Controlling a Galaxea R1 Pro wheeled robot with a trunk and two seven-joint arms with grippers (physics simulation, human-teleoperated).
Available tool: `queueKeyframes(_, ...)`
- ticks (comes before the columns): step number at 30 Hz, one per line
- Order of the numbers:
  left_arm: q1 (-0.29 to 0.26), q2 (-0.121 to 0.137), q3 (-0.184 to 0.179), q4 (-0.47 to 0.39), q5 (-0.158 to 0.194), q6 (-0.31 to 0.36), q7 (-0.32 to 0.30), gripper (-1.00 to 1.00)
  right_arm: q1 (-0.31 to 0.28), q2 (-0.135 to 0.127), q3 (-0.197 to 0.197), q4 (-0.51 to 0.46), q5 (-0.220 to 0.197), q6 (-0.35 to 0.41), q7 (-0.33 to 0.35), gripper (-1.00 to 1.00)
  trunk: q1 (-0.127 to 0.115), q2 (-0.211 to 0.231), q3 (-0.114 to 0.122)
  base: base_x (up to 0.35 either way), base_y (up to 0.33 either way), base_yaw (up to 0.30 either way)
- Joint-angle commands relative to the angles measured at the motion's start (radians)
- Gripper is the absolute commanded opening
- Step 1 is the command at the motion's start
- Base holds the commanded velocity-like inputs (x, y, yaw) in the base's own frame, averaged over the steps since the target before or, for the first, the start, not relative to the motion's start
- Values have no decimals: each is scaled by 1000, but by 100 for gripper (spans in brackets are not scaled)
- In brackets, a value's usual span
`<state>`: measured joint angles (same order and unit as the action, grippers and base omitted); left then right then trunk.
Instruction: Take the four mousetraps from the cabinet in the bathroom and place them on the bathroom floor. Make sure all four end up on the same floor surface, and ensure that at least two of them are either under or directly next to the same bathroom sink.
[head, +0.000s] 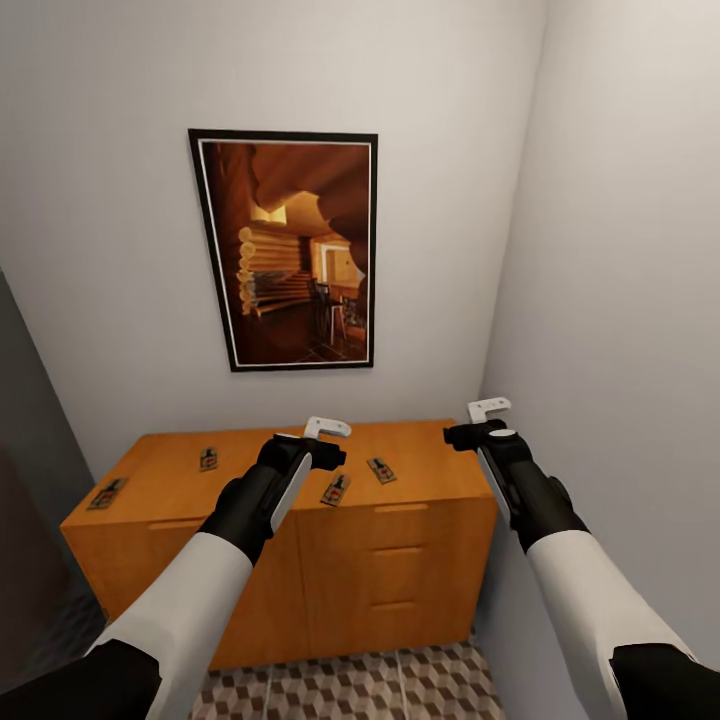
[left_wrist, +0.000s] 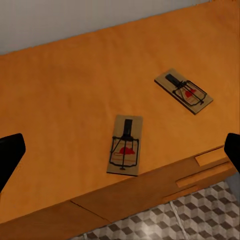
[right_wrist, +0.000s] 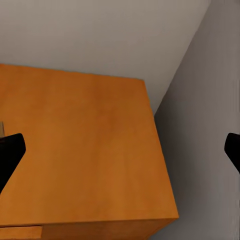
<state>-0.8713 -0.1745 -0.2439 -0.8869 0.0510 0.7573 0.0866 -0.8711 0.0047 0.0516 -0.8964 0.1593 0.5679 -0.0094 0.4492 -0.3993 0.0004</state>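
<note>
Head view, nearest the camera: a strip of bathroom floor (head: 370, 690), tiled in a brown, beige and grey cube pattern, lies at the foot of the cabinet (head: 400, 570). Both arms reach forward over it.

Left gripper (head: 325, 440): held above the cabinet top near its front edge. In the left wrist view its dark fingertips (left_wrist: 10, 155) stand far apart at the two sides of the picture, so the jaws are spread and hold nothing. Between them lie two mousetraps: the near mousetrap (left_wrist: 125, 145) close to the front edge, and the second mousetrap (left_wrist: 183, 91) a little farther back and to the robot's right, the two apart from each other.

Right gripper (head: 485, 425): held over the right end of the cabinet, close to the side wall (head: 620, 300). The right wrist view shows its fingertips (right_wrist: 10, 155) likewise wide apart and empty, over bare orange-brown wood.

Cabinet top, head view: four mousetraps rest flat on it, namely the two central ones, a third mousetrap (head: 208, 459) left of the left arm, and a fourth mousetrap (head: 107, 493) at the far left end.

Behind the cabinet: a framed picture (head: 290, 250) of a log interior hangs on the back wall (head: 100, 200).
</note>
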Motion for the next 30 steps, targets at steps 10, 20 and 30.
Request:
queueKeyframes(10, 0, 0, 0, 3, 6, 3, 7, 100, 0, 0, 3, -1, 6, 6, 0, 100, 1, -1, 0, 87, 0, 0)
queueKeyframes(20, 0, 0, 0, 7, 6, 2, 7, 100, 0, 0, 4, -1, 6, 6, 0, 100, 1, -1, 0, 7, 0, 0)
queueKeyframes(30, 0, 0, 0, 22, 6, 1, 7, 100, 0, 0, 4, -1, 6, 6, 0, 100, 1, -1, 0, 0, 0, 0)
